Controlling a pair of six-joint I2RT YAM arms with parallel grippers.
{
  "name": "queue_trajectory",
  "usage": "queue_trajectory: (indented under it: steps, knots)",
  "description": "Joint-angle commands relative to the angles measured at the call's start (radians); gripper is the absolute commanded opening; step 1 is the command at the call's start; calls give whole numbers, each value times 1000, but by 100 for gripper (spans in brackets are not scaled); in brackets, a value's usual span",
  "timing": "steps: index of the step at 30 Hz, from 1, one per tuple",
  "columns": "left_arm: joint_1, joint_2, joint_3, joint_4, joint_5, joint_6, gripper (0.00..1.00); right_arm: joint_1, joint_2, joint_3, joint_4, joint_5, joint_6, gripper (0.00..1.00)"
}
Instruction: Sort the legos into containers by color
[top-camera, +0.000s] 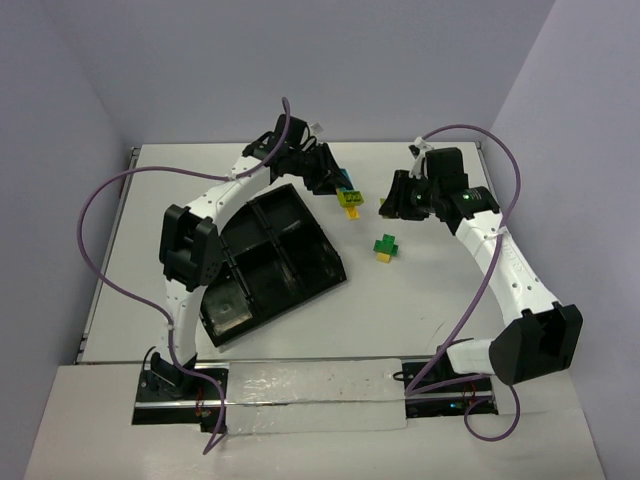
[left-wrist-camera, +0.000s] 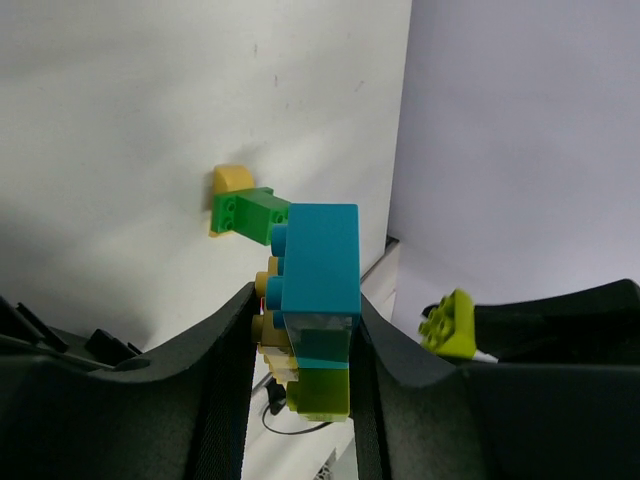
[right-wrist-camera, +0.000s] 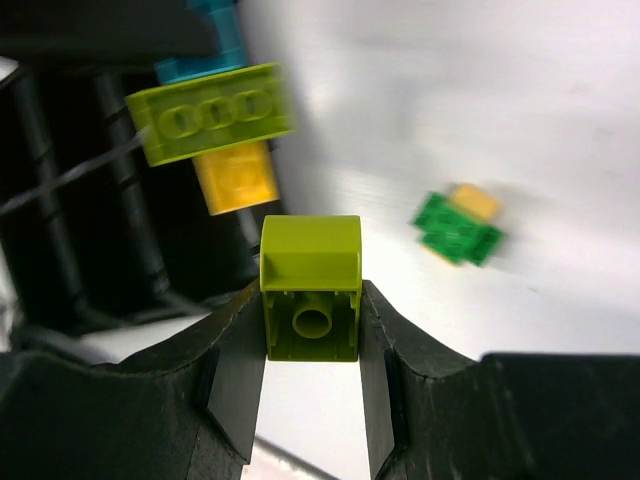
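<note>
One high view, two close wrist views.
From above and behind the near edge we see the whole counter (top-camera: 420, 320). The wrist cameras peer closely along the left hand (left-wrist-camera: 303, 300) and right hand (right-wrist-camera: 310, 300), each catching the other's load, blue stack (left-wrist-camera: 318, 270) and lime brick (right-wrist-camera: 310, 265); all three share the green-and-yellow legos (top-camera: 386, 246) mid-counter.

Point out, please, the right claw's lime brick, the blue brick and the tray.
lime brick (right-wrist-camera: 310, 290): right wrist view, underside.
blue brick (left-wrist-camera: 320, 270): left wrist view, broad side.
tray (top-camera: 300, 262): top external view, compartment floor.
</note>
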Motion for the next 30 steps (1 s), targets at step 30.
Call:
queue_trajectory:
  steps: [30]
  knots:
    - [246, -233, 63, -149, -182, 168, 0, 501, 331, 147, 150, 127, 27, 5]
